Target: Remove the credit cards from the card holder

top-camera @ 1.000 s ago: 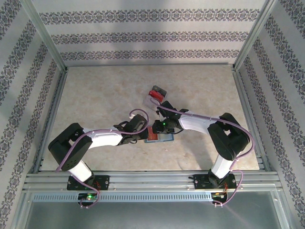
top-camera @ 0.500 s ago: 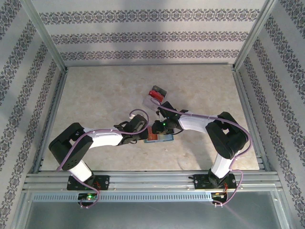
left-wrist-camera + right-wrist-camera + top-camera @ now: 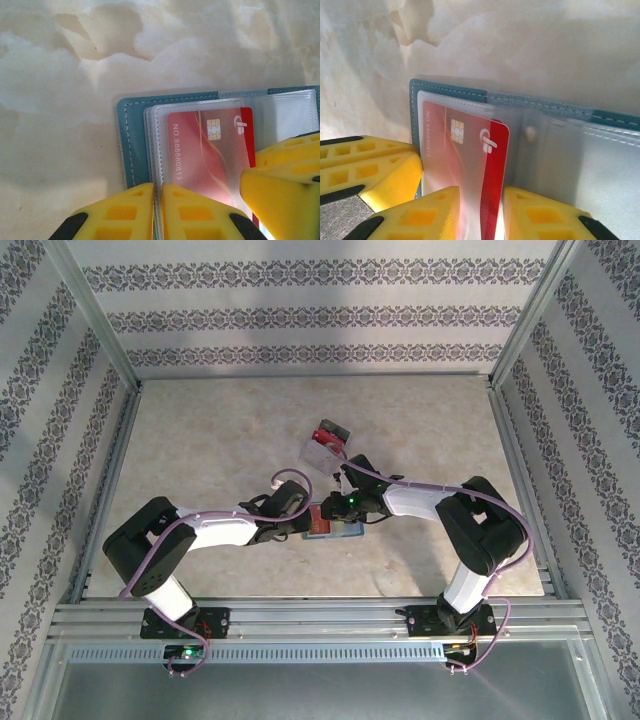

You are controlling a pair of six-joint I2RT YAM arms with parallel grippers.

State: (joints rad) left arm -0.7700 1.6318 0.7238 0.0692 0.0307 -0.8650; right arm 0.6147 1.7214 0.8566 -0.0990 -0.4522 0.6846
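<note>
Left gripper (image 3: pixel 157 191): jaws are standing almost together, pinching the near edge of the card holder (image 3: pixel 131 145) and its clear sleeves (image 3: pixel 285 115).
Right gripper (image 3: pixel 481 197): jaws are standing narrow, with the end of the red card (image 3: pixel 455 150) and its sleeve running between them. I cannot tell whether they are pressing it.
Card holder: lying open on the table (image 3: pixel 75 75), spreading out ahead of both pairs of jaws, with the two grippers working just beside each other.
Risk, sleeve: the right jaws may be catching sleeve along with card, so a pull would be dragging the whole holder.
Risk, hold-down: the left pinch is sitting on a thin edge and may be slipping off under that pull.
Risk, crowding: neighbouring fingers are nearly touching and may be colliding.
</note>
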